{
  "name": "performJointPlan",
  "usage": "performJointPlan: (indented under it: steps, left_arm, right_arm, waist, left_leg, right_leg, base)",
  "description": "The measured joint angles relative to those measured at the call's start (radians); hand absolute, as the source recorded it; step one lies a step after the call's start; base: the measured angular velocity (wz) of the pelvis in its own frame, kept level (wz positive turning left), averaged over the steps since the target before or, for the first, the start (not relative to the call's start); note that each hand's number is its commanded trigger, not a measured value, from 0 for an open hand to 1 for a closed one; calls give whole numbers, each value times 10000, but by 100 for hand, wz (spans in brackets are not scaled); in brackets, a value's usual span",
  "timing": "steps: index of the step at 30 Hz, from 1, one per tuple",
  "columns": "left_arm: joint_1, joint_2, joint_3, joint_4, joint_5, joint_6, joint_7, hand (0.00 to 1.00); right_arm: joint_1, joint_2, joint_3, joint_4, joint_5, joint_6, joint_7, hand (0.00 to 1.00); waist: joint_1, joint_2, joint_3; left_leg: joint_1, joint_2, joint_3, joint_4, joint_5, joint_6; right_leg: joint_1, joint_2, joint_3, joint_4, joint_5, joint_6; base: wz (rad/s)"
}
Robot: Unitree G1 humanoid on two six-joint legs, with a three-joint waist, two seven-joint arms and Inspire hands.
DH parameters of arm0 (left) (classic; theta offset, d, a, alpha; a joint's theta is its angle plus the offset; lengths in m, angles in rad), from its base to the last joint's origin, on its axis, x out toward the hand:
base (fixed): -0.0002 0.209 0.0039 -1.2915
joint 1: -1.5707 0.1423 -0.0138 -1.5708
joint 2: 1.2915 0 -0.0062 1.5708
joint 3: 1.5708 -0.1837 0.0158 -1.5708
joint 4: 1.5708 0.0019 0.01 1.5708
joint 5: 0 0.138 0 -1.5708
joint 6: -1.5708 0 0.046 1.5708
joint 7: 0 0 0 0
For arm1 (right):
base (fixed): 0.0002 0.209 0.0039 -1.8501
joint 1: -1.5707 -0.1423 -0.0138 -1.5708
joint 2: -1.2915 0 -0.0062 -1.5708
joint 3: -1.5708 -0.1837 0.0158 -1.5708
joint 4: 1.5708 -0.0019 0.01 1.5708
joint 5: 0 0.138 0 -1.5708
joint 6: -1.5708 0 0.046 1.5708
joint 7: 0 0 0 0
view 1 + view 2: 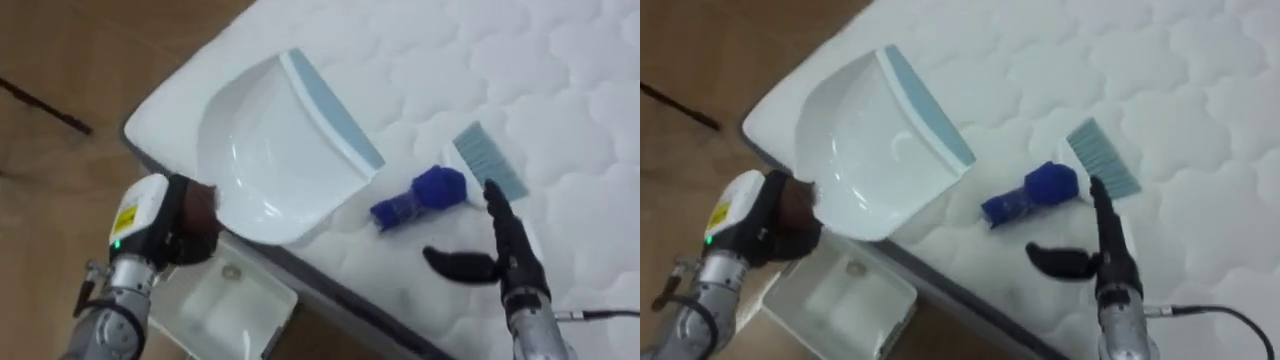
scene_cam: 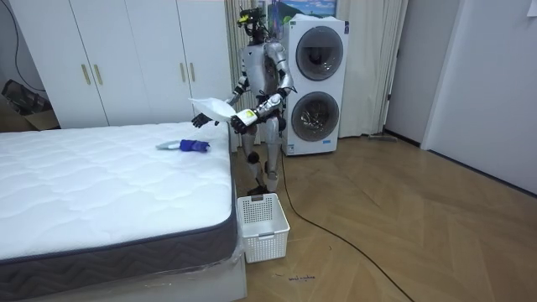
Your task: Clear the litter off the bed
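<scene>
Bed (image 1: 560, 90) corner in sight, white quilted mattress, and the robot stands right at it with a stacked washer and dryer (image 2: 317, 84) behind its back in the room view. Left hand (image 1: 175, 225) is clenched round the dark handle of a white dustpan (image 1: 280, 150), and the pan is up in the air, tilted, its scoop reaching forward and to the right of that hand, out over the mattress corner. The pan's blue-grey lip is on the side farthest from the hand. Straight below the left hand, down on the wooden floor against the bed's side, sits a white basket (image 2: 267, 231). Over to the right hand (image 1: 505, 255): released, fingers stretched straight ahead, thumb splayed out to its left, poised low over the mattress. Just past its fingertips lies a small brush (image 1: 487, 160) with blue-grey bristles, and the fingers are not touching it. Left of those fingertips, between the two hands, the brush's blue handle (image 1: 420, 195) lies on the mattress, near the dustpan's lip without touching the pan. In the room view both arms are raised forward at waist height over the bed.
</scene>
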Motion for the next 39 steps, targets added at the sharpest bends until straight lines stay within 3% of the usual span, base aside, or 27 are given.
performJointPlan:
  steps: [2,5,8,11,12,13,14,16,17,19,20,22,28,29,30,31,35,39]
  left_arm:
    - [29,-26,-10,2,-273,2,1,100]
    - [207,-300,-55,39,-643,-7,19,100]
    - [515,-443,-198,299,-638,-157,19,100]
    - [603,-605,-231,593,-673,-183,-74,100]
    - [676,-648,-233,591,-788,-185,-129,100]
    - [801,-672,-211,595,-995,-187,-145,100]
    - [855,-688,-194,659,-1087,-191,-148,100]
    - [1117,-831,8,880,-1339,-191,-282,100]
    - [1214,-865,72,882,-1446,-193,-341,100]
    - [1435,-1031,188,1000,-2027,-193,-412,100]
    - [1512,-1069,211,1030,-2111,-196,-396,100]
    - [1663,-1159,205,1572,-2313,-236,-390,100]
    - [1784,-1345,184,2977,-2606,-122,-418,100]
    - [1825,-1371,185,3057,-2685,-120,-418,83]
    - [1852,-1374,184,3150,-2796,-119,-419,7]
    - [1854,-1375,186,3223,-2826,-119,-419,0]
    - [1888,-1417,176,3743,-3466,-63,-464,0]
    - [1885,-1424,184,4620,-3890,242,-866,0]
  right_arm:
    - [26,-1,84,0,-45,-27,9,0]
    - [58,-33,68,12,-69,-166,65,0]
    - [252,-31,17,112,-201,-440,283,0]
    - [468,-29,-244,133,-375,-437,813,0]
    - [513,-52,-254,135,-291,-419,946,0]
    - [492,-55,-244,136,-232,-396,1173,0]
    - [476,-54,-242,136,-248,-396,1285,0]
    - [455,-65,-251,314,-519,-363,1678,0]
    - [471,-64,-258,343,-564,-303,1748,0]
    - [601,-80,-330,431,-549,-136,1914,0]
    - [619,-81,-322,509,-545,-101,1935,0]
    - [855,-65,-303,843,-569,52,2024,0]
    - [1405,86,-530,1653,-524,303,1935,0]
    - [1414,172,-660,1828,-566,415,1876,0]
    - [1406,251,-715,1971,-551,470,1841,0]
    - [1394,291,-715,2089,-545,462,1833,0]
    - [1467,535,-717,2901,-561,574,1808,0]
    - [1463,745,-1026,3453,-580,704,1783,0]
  waist:
    - [-182,46,0]
    - [-643,80,-5]
    - [-857,102,-20]
    - [-900,98,-20]
    - [-851,81,-17]
    - [-679,40,-15]
    - [-587,41,-16]
    - [-488,36,-48]
    - [-463,22,-82]
    - [-206,20,-154]
    - [-145,-17,-141]
    - [-51,2,-326]
    - [-421,-177,-214]
    - [-442,-164,-166]
    - [-456,-150,-153]
    - [-472,-140,-151]
    - [-549,-48,-128]
    - [-695,16,-125]
  left_leg:
    - [59,121,-68,-77,-26,-47]
    - [169,192,-36,-178,8,-193]
    - [417,289,76,-194,124,-357]
    - [412,368,-329,-91,220,-525]
    - [407,314,-981,-82,237,-611]
    - [388,81,-2204,-112,255,-692]
    - [382,-24,-2882,-104,267,-712]
    - [396,-460,-5402,27,283,-732]
    - [407,-562,-5823,25,294,-752]
    - [384,-1138,-7103,-287,347,-848]
    - [381,-1161,-7240,-474,361,-864]
    - [777,-1281,-7428,-885,328,-982]
    - [1758,-1296,-7331,-1774,293,-989]
    - [1876,-1301,-7315,-1894,283,-970]
    - [1919,-1306,-7316,-1975,265,-941]
    - [1927,-1307,-7317,-1998,264,-939]
    - [2096,-1338,-7308,-2223,260,-927]
    - [2144,-1397,-7285,-2258,260,-925]
  right_leg:
    - [-42,148,-20,-88,73,-141]
    - [-200,217,39,99,-34,-361]
    - [-144,419,375,95,-76,-525]
    - [-270,708,865,95,-79,-689]
    - [-308,840,1140,127,-81,-750]
    - [-363,1065,1680,178,-69,-825]
    - [-357,1178,1950,184,-49,-863]
    - [-105,1614,2997,108,-3,-919]
    - [-100,1702,3260,91,26,-934]
    - [-92,2063,4406,74,171,-950]
    - [-82,2151,4634,70,218,-946]
    - [-56,2367,5206,109,246,-908]
    - [579,2469,5475,-602,372,-778]
    - [659,2474,5511,-681,381,-755]
    - [669,2480,5555,-725,386,-733]
    - [692,2477,5555,-782,398,-717]
    - [853,2459,5617,-973,402,-672]
    - [883,2431,5664,-994,378,-631]
  base:
    - [-46]
    - [-19]
    - [-32]
    - [-43]
    - [-87]
    - [-106]
    - [-136]
    - [-133]
    - [-128]
    - [-147]
    - [-154]
    - [-118]
    - [-33]
    - [-8]
    - [-8]
    - [-4]
    - [-1]
    - [-5]
